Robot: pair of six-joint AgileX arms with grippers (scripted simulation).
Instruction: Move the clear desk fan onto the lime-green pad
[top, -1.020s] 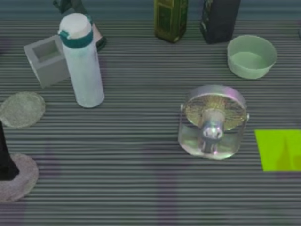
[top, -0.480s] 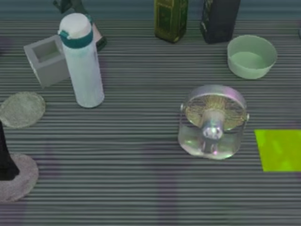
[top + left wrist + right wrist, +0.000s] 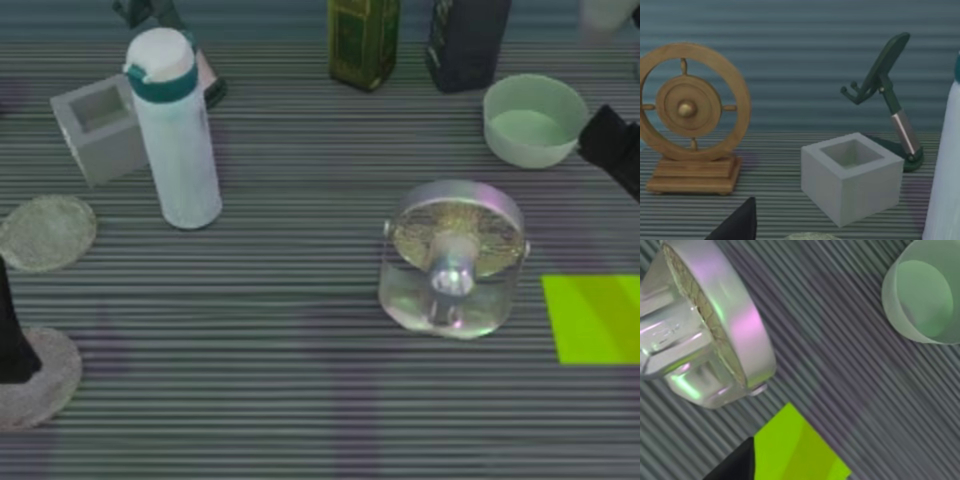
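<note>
Iridescent clear plastic marks the clear desk fan [image 3: 452, 260], which stands on the striped desk [image 3: 300, 380] tipped back on its housing, yellowish grille and silvery hub facing up and forward. It is the landmark here. Just to its right, near but apart from it, lies the lime-green pad [image 3: 595, 318], flat against the desk's right edge and partly cut off by the top view; nothing rests on it, so the transfer is not yet made.

Beyond the fan, to its upper right, sits a pale green bowl [image 3: 535, 120], and a dark part of the right arm [image 3: 612, 145] shows at the frame edge just past that bowl. The right wrist view looks down on the fan, the pad and the bowl together, which suggests this arm is lining up over the fan because it is the nearer one to both fan and pad. Only a dark tip of the right gripper [image 3: 735, 465] shows, so whether it is spread or clenched I cannot tell.

Far to the fan's left, the left arm [image 3: 12, 330] is parked beside a grey mesh coaster [image 3: 45, 232]; its gripper's state cannot be told either. A white bottle [image 3: 175, 130] stands well left of the fan, out of the likely path.
</note>
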